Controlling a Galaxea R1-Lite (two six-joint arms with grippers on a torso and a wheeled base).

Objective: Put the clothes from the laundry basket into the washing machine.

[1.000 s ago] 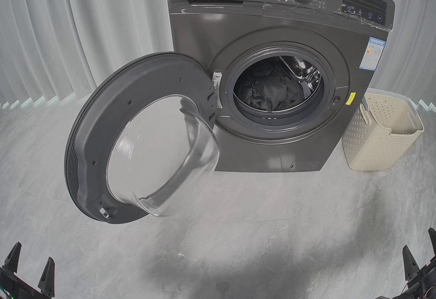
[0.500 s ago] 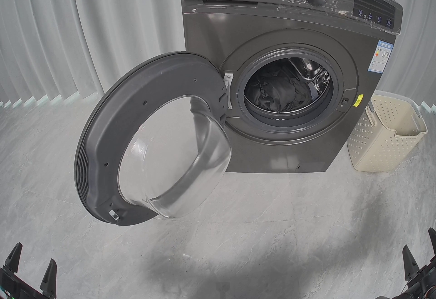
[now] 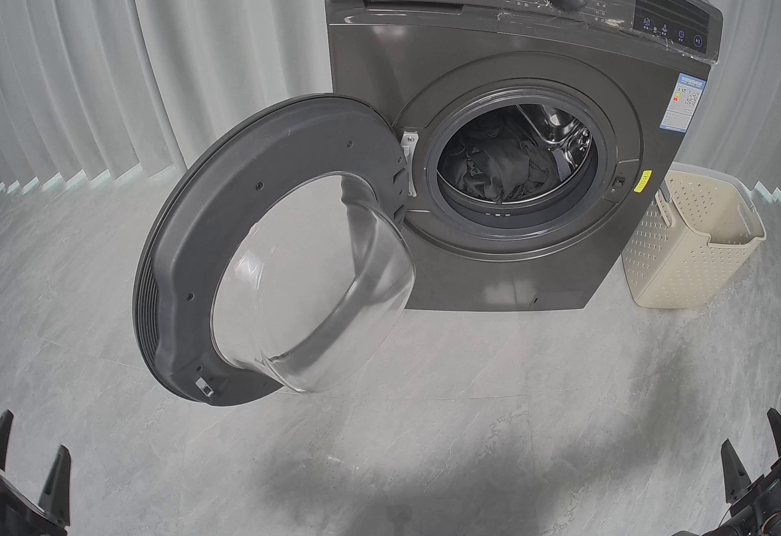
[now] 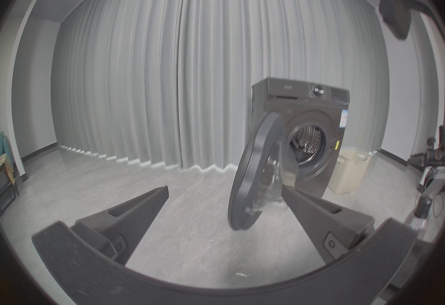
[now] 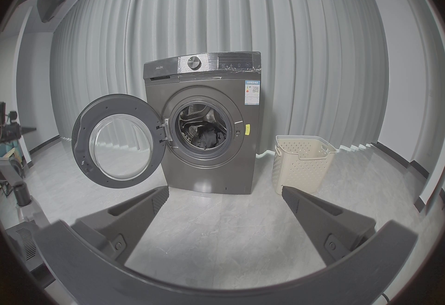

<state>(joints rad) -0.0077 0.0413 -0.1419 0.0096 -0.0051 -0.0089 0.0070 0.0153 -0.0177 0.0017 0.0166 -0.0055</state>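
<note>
my left claw (image 4: 223,190) and my right claw (image 5: 225,190) hang low and well back from the washing machine (image 3: 521,114), both released, fingers spread wide, nothing in either. the door (image 3: 268,253) stands swung fully out to my left, which leaves the round mouth unblocked for loading. dark clothes (image 3: 496,165) lie heaped inside the drum, low and toward its rear. the cream laundry basket (image 3: 700,236) sits on the floor (image 3: 488,415) just beside the machine's right flank, near enough, i judge, to keep each carry short. no cloth rises over its rim, and what i can see of its inside looks bare, though its bottom is hidden. by my reckoning the loading is done or close to it, and the open door is what waits.

the head view looks down into the drum and gives the plainest sight of the heap. the right wrist view faces the machine square on, taking in the door's glass bowl, the clothes, and a gap between basket and cabinet. the left wrist view catches the door nearly edge-on, screening the lower mouth where the heap lies, with the drum's bare steel above it. a pale pleated curtain (image 3: 163,33) hangs behind.
</note>
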